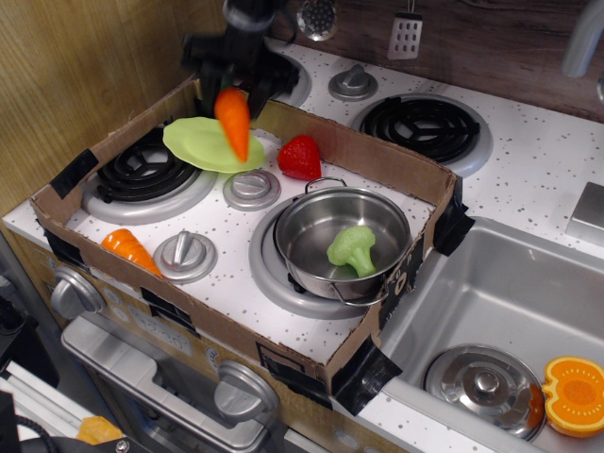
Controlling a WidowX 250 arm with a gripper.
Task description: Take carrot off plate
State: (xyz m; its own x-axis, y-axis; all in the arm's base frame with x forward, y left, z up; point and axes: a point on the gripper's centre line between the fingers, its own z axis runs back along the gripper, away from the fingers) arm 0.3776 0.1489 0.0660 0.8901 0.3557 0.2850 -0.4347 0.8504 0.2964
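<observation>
Hand (233, 87) clamped on carrot (233, 123), held clear above plate (203, 146) near cardboard wall (363, 151).

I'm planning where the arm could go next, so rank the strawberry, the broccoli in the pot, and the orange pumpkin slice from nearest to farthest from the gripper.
Measured from the gripper, which holds the carrot:
1. Strawberry, just right of it inside the box.
2. Broccoli, in the pot, mid-box.
3. Pumpkin slice, far right in the sink.

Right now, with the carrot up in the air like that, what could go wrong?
The gripper pinches only the top of the carrot, so it may slip and drop back onto the plate. Swinging it sideways could knock the strawberry or the cardboard wall, both close by.
</observation>
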